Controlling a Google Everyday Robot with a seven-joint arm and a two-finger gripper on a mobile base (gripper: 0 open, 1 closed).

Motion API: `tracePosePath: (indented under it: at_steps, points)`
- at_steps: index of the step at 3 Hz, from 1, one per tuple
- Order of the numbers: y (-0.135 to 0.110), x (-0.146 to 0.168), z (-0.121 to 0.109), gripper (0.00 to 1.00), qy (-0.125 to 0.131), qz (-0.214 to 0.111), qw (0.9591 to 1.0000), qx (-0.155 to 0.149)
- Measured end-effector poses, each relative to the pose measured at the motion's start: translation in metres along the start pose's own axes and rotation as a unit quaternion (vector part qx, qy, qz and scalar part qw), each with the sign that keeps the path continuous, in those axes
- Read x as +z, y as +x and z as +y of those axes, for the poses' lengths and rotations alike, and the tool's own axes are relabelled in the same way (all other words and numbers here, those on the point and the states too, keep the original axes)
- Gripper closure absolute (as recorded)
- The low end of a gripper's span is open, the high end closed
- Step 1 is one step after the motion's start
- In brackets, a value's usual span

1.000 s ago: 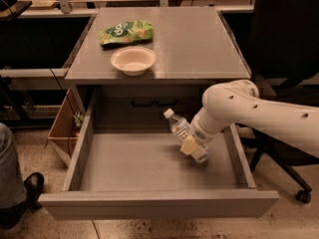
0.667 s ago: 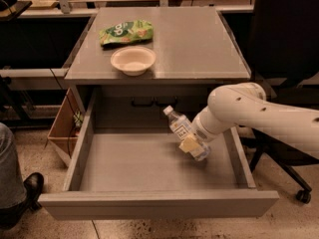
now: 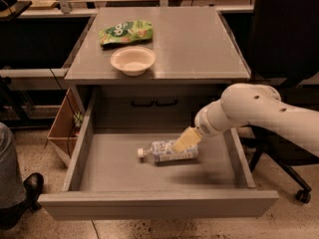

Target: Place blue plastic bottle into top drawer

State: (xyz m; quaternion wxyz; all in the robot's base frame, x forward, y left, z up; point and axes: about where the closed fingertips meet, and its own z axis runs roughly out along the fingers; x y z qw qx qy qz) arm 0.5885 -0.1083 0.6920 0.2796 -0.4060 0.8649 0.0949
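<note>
The top drawer is pulled wide open below the grey cabinet top. The blue plastic bottle, clear with a white cap pointing left, lies on its side on the drawer's floor, near the middle. My gripper, at the end of the white arm reaching in from the right, is inside the drawer. It sits just over the bottle's right end, touching or nearly touching it.
A white bowl and a green snack bag sit on the cabinet top. A black office chair stands at the right. A wooden crate and a dark shoe are on the left floor.
The bottle was held tilted at the drawer's right side. It has moved left and down and now lies flat on the drawer floor; the gripper opened and rose a little.
</note>
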Motion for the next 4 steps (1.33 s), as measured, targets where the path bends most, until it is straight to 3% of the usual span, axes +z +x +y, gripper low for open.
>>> tracePosePath:
  at_steps: [1, 2, 3, 4]
  points:
    - [-0.01, -0.006, -0.001, 0.0, -0.003, -0.022, 0.9998, 0.004]
    - [-0.025, -0.046, -0.01, 0.0, 0.007, -0.058, 0.9982, 0.018]
    - [-0.034, -0.117, -0.029, 0.0, 0.029, -0.092, 0.9947, 0.033]
    - [-0.035, -0.125, -0.032, 0.0, 0.031, -0.097, 0.9941, 0.038]
